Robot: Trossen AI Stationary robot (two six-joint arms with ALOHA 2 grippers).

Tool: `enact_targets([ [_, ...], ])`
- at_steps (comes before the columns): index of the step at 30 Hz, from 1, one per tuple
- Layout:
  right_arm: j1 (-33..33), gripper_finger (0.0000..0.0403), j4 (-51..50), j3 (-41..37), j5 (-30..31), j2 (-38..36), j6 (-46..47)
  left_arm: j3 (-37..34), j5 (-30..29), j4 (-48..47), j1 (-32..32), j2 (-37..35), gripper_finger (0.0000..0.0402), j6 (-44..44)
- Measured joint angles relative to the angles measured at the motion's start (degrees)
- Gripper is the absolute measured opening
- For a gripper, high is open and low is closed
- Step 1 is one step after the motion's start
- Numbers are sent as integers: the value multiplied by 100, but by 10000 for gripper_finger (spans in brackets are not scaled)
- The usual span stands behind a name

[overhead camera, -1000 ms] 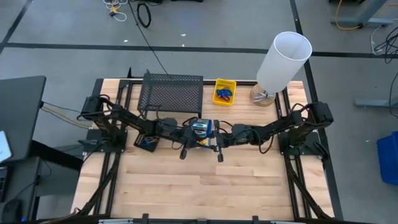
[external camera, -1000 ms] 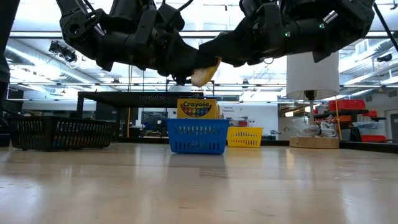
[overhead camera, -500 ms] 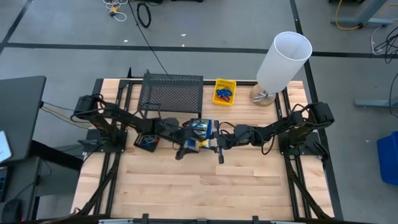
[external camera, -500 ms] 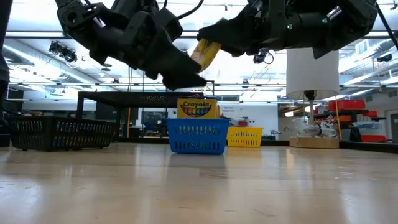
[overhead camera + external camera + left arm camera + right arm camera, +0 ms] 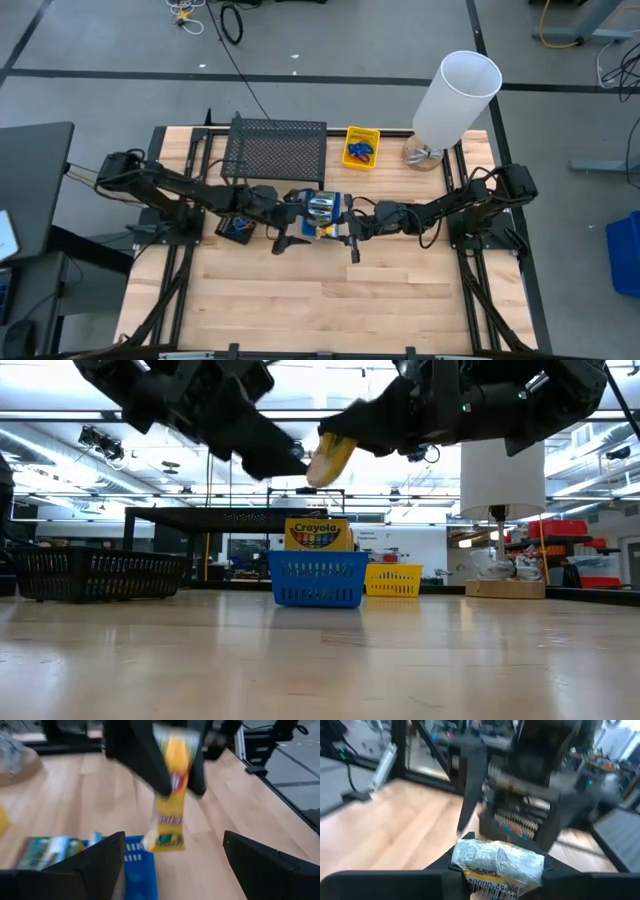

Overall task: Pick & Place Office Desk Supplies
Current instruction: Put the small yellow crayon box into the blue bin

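The right gripper (image 5: 345, 445) is clenched on a crayon box (image 5: 330, 457), held tilted in the air above the blue bin (image 5: 317, 580), which already holds one upright box (image 5: 318, 533). The left gripper (image 5: 283, 238) hangs just beside the bin, fingers spread and grasping nothing. To place well, the held box should be turned upright, centred over the free part of the bin, lowered clear of the standing box, and let go only once it sits. The high view shows the bin's contents between both wrists; the wrist views are smeared, so the box's print is hard to read.
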Motion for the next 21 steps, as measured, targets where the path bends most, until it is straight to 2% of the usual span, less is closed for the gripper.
enact_targets([
  [10, -93, 103, -563, -7, 294, 83, 28, -4, -837, -181, 22, -623, 335, 294],
  [21, -290, 102, -673, -9, 801, 731, 42, -4, -1048, -386, 11, -926, 335, 334],
])
